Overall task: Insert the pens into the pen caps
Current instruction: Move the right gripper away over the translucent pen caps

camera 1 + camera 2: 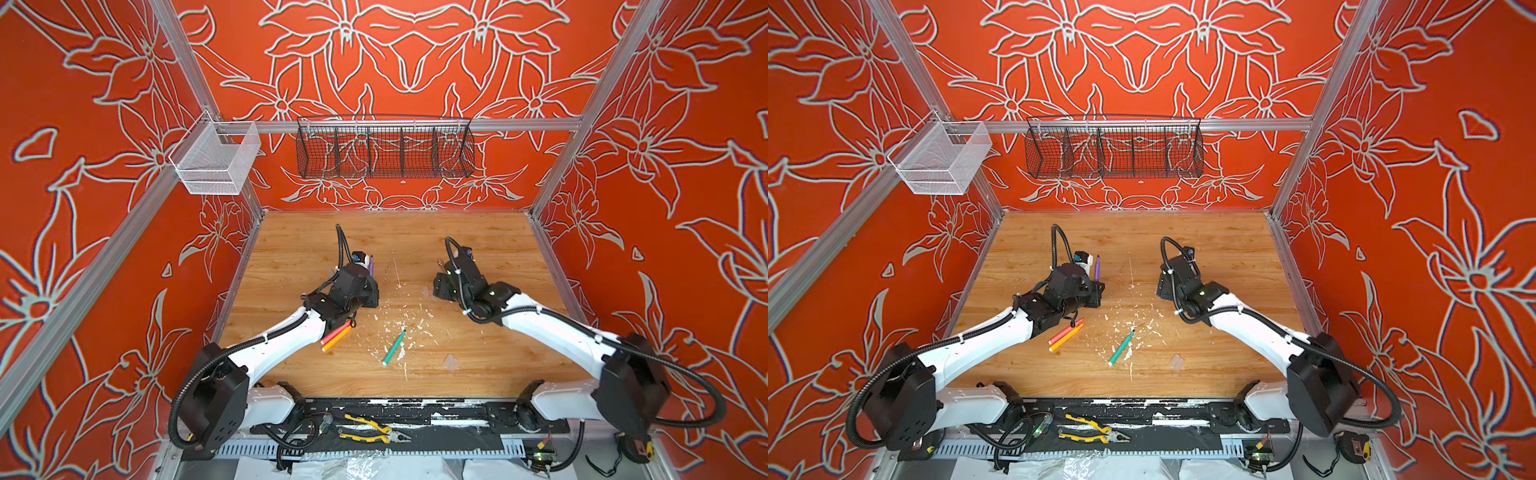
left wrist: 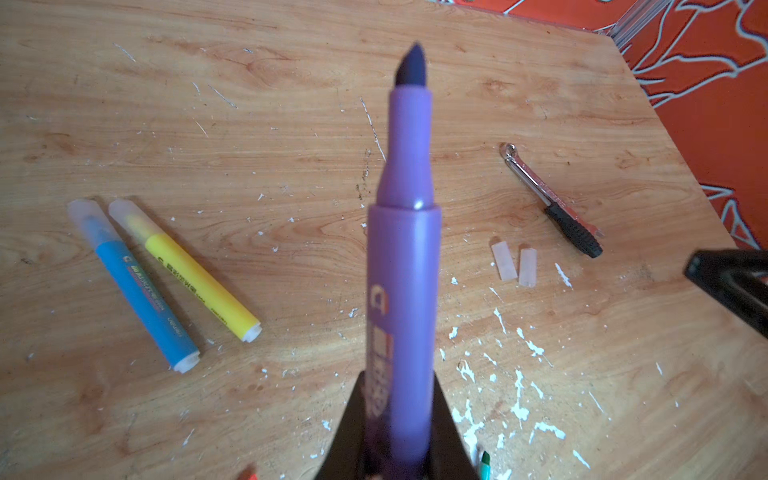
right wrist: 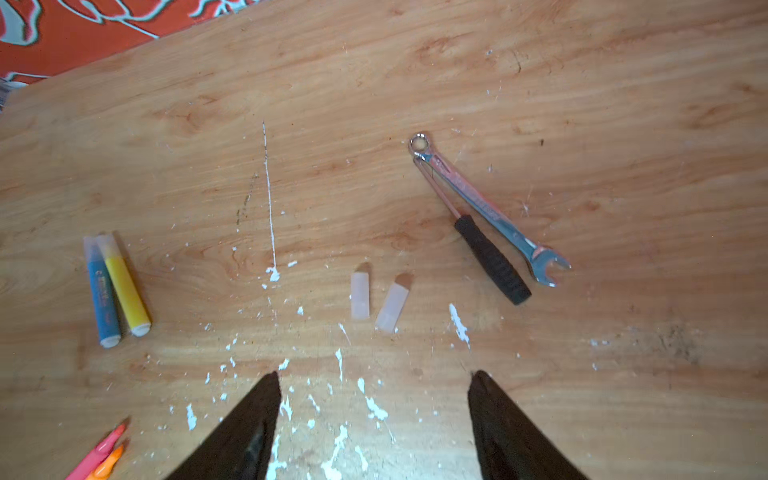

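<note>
Left gripper (image 2: pixel 399 415) clamped on purple pen (image 2: pixel 405 257), long axis in line with the fingers, bare tip toward back wall. Green pen (image 1: pixel 394 348) flat mid-table, tip pointing back-right. Right gripper (image 3: pixel 374 386) wide open, empty, near two loose pen caps (image 3: pixel 360 296).

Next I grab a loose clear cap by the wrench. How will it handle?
Probably very light: the clear cap is a small, thin translucent tube. Lying flat, smooth-sided, it may roll or squirt from the open right gripper.

A spanner (image 3: pixel 494 214) lies against a dark-handled tool (image 3: pixel 492 259) on the paint-flecked wooden table (image 3: pixel 582 104).
</note>
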